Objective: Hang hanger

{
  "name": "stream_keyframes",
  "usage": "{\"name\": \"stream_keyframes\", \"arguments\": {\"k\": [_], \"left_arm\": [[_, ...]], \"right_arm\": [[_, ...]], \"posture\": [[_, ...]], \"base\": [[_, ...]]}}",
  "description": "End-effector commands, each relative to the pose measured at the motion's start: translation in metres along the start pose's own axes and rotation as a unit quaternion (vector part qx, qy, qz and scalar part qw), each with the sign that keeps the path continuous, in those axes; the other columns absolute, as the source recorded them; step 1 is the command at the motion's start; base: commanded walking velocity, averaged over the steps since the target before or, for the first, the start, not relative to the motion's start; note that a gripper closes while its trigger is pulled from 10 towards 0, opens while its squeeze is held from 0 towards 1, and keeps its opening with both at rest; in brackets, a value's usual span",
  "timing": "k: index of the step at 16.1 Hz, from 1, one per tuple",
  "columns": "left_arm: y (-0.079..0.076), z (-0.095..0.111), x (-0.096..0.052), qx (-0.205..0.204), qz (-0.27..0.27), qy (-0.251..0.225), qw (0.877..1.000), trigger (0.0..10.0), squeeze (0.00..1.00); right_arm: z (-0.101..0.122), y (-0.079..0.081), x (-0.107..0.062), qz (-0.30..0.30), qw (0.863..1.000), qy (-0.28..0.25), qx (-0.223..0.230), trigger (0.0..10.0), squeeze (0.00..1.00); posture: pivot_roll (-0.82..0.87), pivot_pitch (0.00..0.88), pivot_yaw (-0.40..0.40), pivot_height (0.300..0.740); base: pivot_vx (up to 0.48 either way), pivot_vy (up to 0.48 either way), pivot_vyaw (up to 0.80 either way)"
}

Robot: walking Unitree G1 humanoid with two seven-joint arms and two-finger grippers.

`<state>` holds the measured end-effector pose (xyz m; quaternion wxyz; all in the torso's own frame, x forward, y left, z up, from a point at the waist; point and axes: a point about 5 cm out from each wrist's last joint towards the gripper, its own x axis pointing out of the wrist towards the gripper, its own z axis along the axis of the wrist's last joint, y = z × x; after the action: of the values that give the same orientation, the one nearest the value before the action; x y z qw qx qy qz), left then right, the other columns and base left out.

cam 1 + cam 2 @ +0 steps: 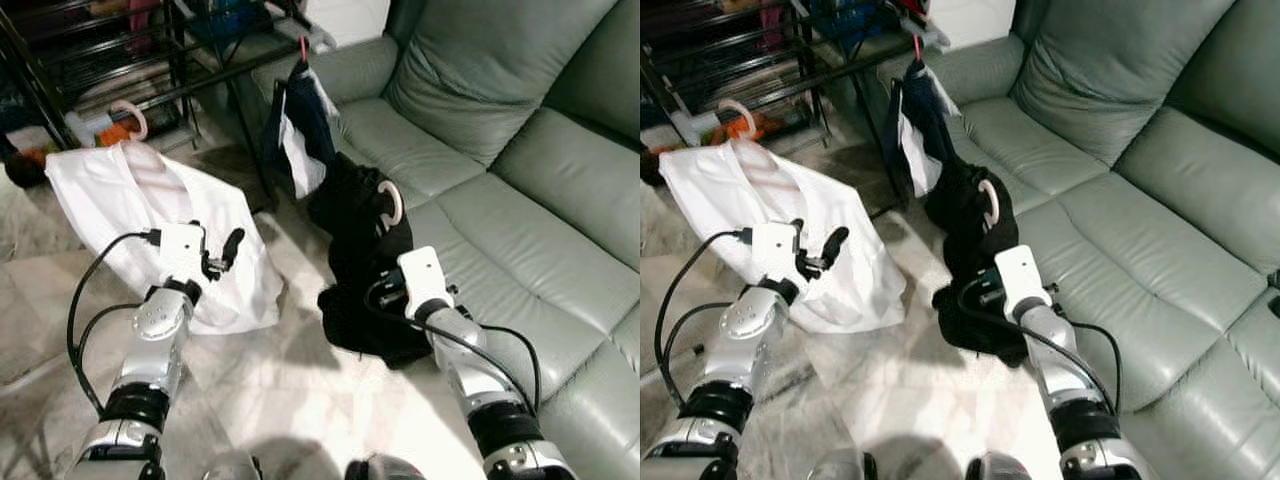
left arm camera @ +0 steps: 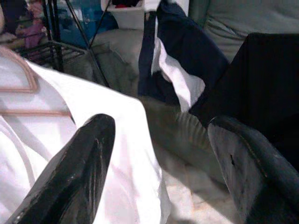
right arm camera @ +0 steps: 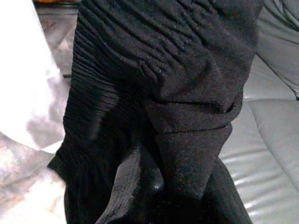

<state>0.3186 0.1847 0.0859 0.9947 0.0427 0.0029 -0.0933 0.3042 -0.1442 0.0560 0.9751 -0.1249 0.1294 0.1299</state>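
Right hand (image 1: 375, 290) is pressed into the black garment (image 1: 355, 225) at the front edge of the sofa (image 1: 520, 190). Its fingers are buried in the knit folds, so I cannot tell whether they are wide or closed. The black garment sits on a hanger with a pale pink hook (image 1: 393, 202) sticking up near its top. The cloth hangs in the air in front of the sofa seat. In the right wrist view the ribbed black fabric (image 3: 163, 93) is right against the camera, with sofa leather beside it.

Left hand (image 1: 228, 250) is held up in the air, fingers wide apart, gripping nothing. It hovers in front of the white shirt (image 1: 150, 220). The white shirt hangs on a pink hanger (image 1: 130, 120), whose hook is up by the black metal rack (image 1: 120, 60). In the left wrist view both black fingers (image 2: 74, 177) are spread, with the white shirt on one side and black garment on the other.

A navy and white garment (image 1: 300, 130) hangs on a red hook (image 1: 303, 48) from the rack's bar, between the white shirt and the black garment, beside the sofa arm.
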Motion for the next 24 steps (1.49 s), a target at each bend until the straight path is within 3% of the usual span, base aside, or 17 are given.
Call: {"name": "stream_keyframes", "arguments": {"k": [1,6,14,24], "left_arm": [[0.003,0.003,0.000,-0.001,0.008,-0.002,1.000,10.0,0.00],[0.003,0.006,0.001,-0.004,0.015,0.001,1.000,10.0,0.00],[0.007,0.009,0.003,-0.003,0.031,0.008,0.999,10.0,0.00],[0.002,0.011,0.007,0.016,0.041,0.009,0.999,10.0,0.00]], "right_arm": [[0.016,-0.003,0.005,0.004,0.999,-0.032,0.001,10.0,0.00],[0.019,-0.001,0.007,0.028,0.999,-0.032,0.000,10.0,0.00],[0.023,0.001,0.014,0.060,0.998,-0.029,-0.019,10.0,0.00],[0.024,-0.006,0.018,0.043,0.999,-0.030,-0.006,10.0,0.00]], "posture": [[-0.03,0.059,0.007,0.740],[-0.04,0.062,0.001,0.740],[-0.04,0.064,0.001,0.740],[-0.03,0.066,0.002,0.740]], "base": [[0.266,0.000,0.00],[0.272,0.000,0.00],[0.295,0.367,0.00],[0.268,0.307,0.00]]}}
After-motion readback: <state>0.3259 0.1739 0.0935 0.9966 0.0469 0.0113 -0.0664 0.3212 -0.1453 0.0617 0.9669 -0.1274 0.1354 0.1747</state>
